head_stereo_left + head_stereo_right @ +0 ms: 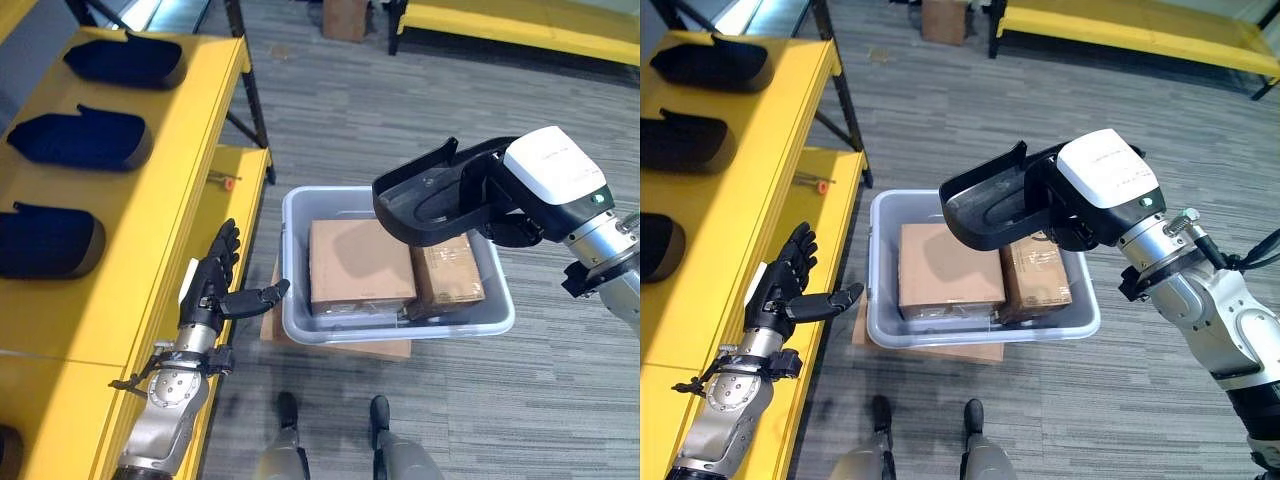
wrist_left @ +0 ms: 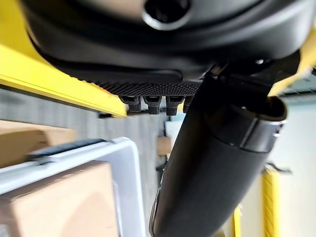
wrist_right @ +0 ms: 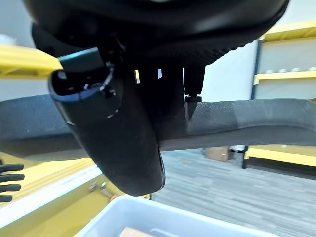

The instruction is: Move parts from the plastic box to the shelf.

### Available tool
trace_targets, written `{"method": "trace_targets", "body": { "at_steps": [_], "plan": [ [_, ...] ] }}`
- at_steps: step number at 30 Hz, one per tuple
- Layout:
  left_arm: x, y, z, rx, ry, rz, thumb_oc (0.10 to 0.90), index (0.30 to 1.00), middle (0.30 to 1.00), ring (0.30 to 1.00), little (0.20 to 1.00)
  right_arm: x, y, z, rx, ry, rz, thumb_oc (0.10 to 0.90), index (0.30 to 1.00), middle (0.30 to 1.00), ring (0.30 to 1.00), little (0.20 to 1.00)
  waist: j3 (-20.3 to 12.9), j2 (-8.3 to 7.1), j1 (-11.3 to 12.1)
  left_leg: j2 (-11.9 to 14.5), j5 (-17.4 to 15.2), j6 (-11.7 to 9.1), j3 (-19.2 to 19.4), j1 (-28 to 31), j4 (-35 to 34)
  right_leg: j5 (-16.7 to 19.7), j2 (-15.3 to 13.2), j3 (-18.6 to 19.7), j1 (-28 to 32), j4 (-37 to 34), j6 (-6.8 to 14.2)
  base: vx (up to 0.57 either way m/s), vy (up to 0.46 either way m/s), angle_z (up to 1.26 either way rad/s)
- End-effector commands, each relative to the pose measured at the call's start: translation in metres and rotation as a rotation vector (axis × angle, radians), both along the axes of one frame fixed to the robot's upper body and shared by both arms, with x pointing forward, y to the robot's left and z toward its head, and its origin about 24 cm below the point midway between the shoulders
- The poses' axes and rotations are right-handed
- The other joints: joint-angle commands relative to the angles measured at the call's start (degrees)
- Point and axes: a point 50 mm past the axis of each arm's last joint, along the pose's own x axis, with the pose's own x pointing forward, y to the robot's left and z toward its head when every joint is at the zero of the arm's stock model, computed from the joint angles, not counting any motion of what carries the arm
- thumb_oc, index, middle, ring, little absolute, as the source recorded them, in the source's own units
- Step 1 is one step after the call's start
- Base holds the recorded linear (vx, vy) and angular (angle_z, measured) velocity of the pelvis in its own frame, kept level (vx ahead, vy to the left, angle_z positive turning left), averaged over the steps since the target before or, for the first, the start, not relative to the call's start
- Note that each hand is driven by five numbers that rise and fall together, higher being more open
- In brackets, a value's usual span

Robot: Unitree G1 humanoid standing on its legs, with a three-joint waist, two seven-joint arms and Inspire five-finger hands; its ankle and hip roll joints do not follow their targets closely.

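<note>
Four dark parts (image 1: 80, 138) are laid in a row on the yellow shelf (image 1: 190, 120). A grey plastic box (image 1: 497, 325) is set on cardboard (image 1: 340, 348) on the carpeted floor (image 1: 400, 110).

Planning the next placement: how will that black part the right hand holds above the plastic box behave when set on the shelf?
The black part looks like a rigid moulded shell, so it probably won't flex. Its hollow form suggests it is light for its bulk. Similar parts lie steady on the shelf, so rolling seems unlikely.

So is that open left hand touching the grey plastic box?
Apart. In the right eye view the left hand hangs open beside the yellow shelf, with a strip of floor visible between its thumb and the plastic box.
</note>
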Motion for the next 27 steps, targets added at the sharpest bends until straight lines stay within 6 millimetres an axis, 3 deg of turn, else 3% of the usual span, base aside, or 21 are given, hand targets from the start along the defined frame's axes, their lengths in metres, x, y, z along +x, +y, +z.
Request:
{"method": "trace_targets", "body": {
  "at_steps": [1, 10, 18, 27],
  "plan": [
    [0.001, -0.006, 0.05, 0.173, -0.271, -0.051, 0.9, 1.0, 1.0, 1.0, 1.0, -0.004, 0.003, 0.018, 0.072, -0.042, 0.064, 0.4, 0.3, 0.3, 0.3, 0.3, -12.2, -1.67, -1.6, 4.5, -5.8, -2.6, 0.1, 5.4, -0.5, -2.8, -0.8, 3.7, 3.1, -0.1, 3.4, 0.02, -0.009, -0.29],
    [0.016, -0.02, 0.097, 0.592, -0.542, -0.024, 0.9, 1.0, 1.0, 1.0, 1.0, -0.002, 0.007, 0.017, 0.048, 0.065, 0.12, 0.4, 0.3, 0.3, 0.3, 0.3, -14.1, -1.81, -3.6, 5.5, -6.2, -3.5, 1.2, 7.1, -0.5, -3.5, -0.4, 4.6, 4.5, -0.2, 3.4, 0.0, -0.007, -0.09],
    [0.023, -0.043, 0.107, 0.78, -0.684, -0.053, 0.9, 1.0, 1.0, 1.0, 1.0, 0.0, 0.013, 0.017, 0.033, 0.087, 0.161, 0.4, 0.3, 0.3, 0.3, 0.3, -14.7, -2.1, -4.6, 5.7, -6.3, -3.9, 1.6, 7.1, -0.5, -3.4, -0.5, 4.7, 4.4, -0.4, 3.7, 0.0, 0.007, -0.01],
    [0.021, -0.067, 0.106, 0.864, -0.754, -0.15, 0.9, 1.0, 1.0, 1.0, 1.0, 0.0, 0.022, 0.023, 0.013, 0.064, 0.202, 0.4, 0.3, 0.3, 0.3, 0.3, -15.0, -2.37, -5.1, 5.7, -6.6, -3.9, 1.9, 7.4, -0.5, -3.6, -0.6, 4.7, 4.5, -0.4, 3.8, 0.0, 0.005, -0.01]
  ]
}}
